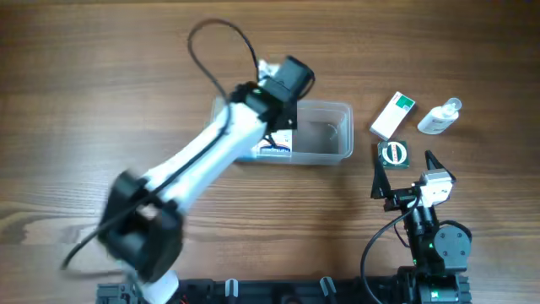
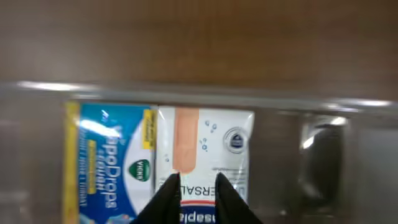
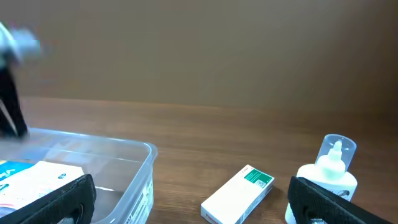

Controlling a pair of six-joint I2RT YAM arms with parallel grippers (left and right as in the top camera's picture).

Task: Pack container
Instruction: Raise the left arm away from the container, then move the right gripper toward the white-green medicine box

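Your container (image 1: 329,135) sits mid-table, slightly toward 12 o'clock. Its 9 o'clock half lies under the left arm, and its 3 o'clock half shows bare floor. Inside, a blue box (image 2: 112,165) and a white plaster box (image 2: 208,140) touch side by side. The left gripper (image 2: 196,183) hangs over the white box, jaws parted narrowly, gripping nothing. Off the 3 o'clock rim sit a green-and-white box (image 1: 393,115), a dark packet (image 1: 393,154) and a small bottle (image 1: 439,116). At 4 o'clock, the right gripper (image 1: 406,173) stands wide and empty. Wood table (image 1: 84,84) shows at 9 o'clock.

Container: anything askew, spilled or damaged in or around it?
Nothing stands out. The blue box and the white box lie flat side by side in the container. Outside it, the green-and-white box lies flat and the bottle lies on its side; no spill visible.
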